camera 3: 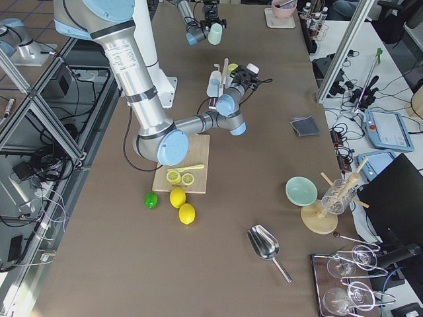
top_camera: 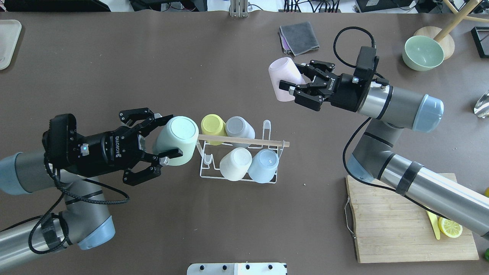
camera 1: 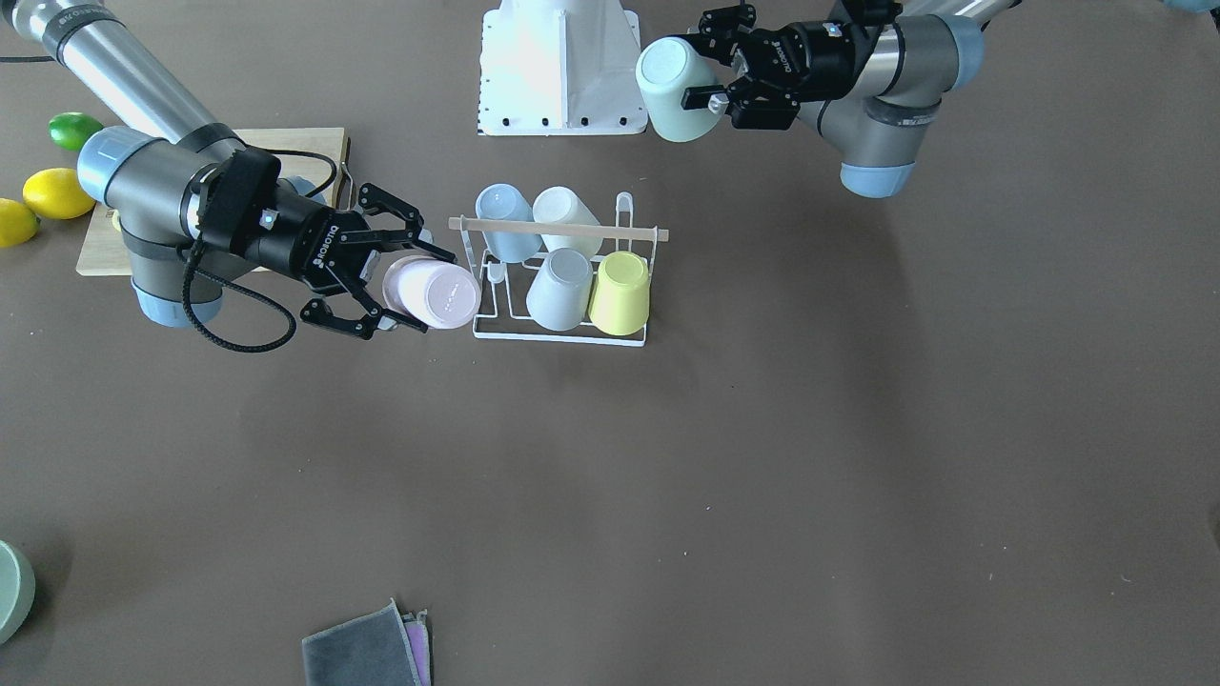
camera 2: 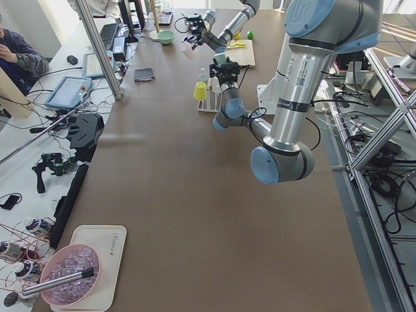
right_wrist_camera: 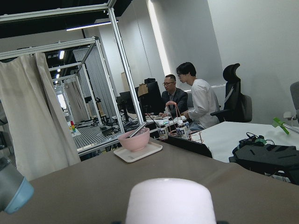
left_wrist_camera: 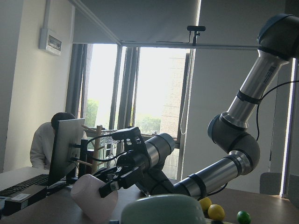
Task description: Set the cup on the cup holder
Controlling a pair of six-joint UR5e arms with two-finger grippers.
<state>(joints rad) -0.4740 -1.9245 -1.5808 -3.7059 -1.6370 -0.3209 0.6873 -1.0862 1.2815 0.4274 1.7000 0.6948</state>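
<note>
The cup holder [top_camera: 244, 141], a white wire rack with a wooden bar on top, stands mid-table. A yellow cup [top_camera: 212, 124], a grey, a white and a blue cup sit upside down on its pegs. My left gripper [top_camera: 172, 136] is shut on a mint green cup [top_camera: 178, 131], held in the air by the rack's left end. My right gripper [top_camera: 292, 76] is shut on a pink cup [top_camera: 280, 74], also raised, beyond the rack's right half. The front view shows the pink cup [camera 1: 443, 295] beside the rack [camera 1: 562, 229] and the mint cup [camera 1: 667, 81] near the robot's base.
A wooden cutting board [top_camera: 401, 221] with a lemon slice [top_camera: 450, 227] lies at the near right under my right arm. A mint bowl [top_camera: 422, 52] and a grey cloth [top_camera: 300, 36] are at the far side. Whole lemons [camera 1: 57, 191] and a lime [camera 1: 74, 129] lie beside the board.
</note>
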